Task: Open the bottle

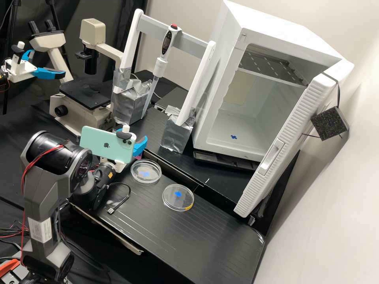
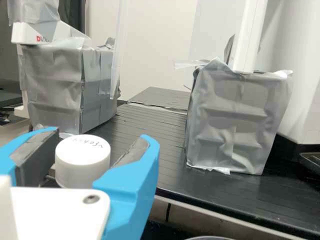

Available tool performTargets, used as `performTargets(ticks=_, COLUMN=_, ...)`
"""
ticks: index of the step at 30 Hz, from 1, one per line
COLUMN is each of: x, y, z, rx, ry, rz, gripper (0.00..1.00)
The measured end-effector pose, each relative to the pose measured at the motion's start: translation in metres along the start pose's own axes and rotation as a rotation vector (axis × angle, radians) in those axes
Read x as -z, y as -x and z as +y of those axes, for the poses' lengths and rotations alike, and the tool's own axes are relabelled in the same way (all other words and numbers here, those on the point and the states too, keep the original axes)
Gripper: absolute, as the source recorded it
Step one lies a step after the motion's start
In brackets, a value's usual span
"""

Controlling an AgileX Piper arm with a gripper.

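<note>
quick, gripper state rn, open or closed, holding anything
Gripper: closed on the white bottle cap, with one blue finger on either side of it.

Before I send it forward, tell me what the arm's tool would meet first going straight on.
Most likely the white cap, right at the tool; what comes beyond it, the depth leaves unclear.

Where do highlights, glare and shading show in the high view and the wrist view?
High view: glints on both clear dishes, pale streaks across the black bench, darker shading on the wall behind the open door. Wrist view: bright creases on the silver tape, a soft sheen on the bench, the white cap's side duller than its top.
</note>
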Motion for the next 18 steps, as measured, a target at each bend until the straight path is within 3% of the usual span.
performTargets(ticks=18, x=-0.0002, y=0.0031, z=-0.0019, rx=0.011, ry=0.002, rz=0.001, gripper=0.00)
